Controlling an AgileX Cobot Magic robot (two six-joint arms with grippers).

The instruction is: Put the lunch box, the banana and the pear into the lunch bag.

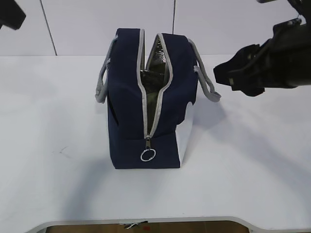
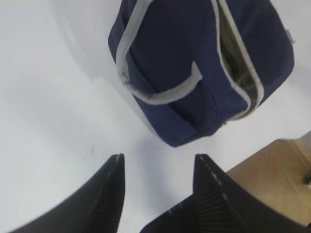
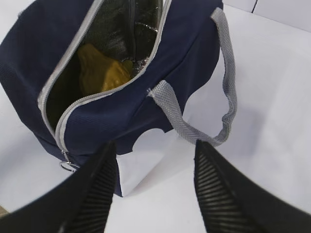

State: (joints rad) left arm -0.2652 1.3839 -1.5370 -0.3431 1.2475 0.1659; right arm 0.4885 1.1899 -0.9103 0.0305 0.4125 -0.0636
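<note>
The navy lunch bag [image 1: 129, 102] stands in the middle of the white table with its grey zipper open along the top. Through the opening, in the right wrist view, a lumpy yellow-orange pear [image 3: 99, 73] lies inside against the silver lining. The lunch box and the banana are out of view. My right gripper [image 1: 219, 75] hovers to the right of the bag beside its handle [image 1: 206, 82], open and empty [image 3: 155, 148]. My left gripper [image 2: 158, 162] is open and empty too, high above the table on the bag's [image 2: 180, 58] left side.
A metal ring pull [image 1: 147, 155] hangs at the bag's near end. The table's front edge [image 1: 155, 221] runs close in front of it, with brown floor [image 2: 277, 170] beyond. A dark part of the left arm [image 1: 9, 14] shows at the top left corner.
</note>
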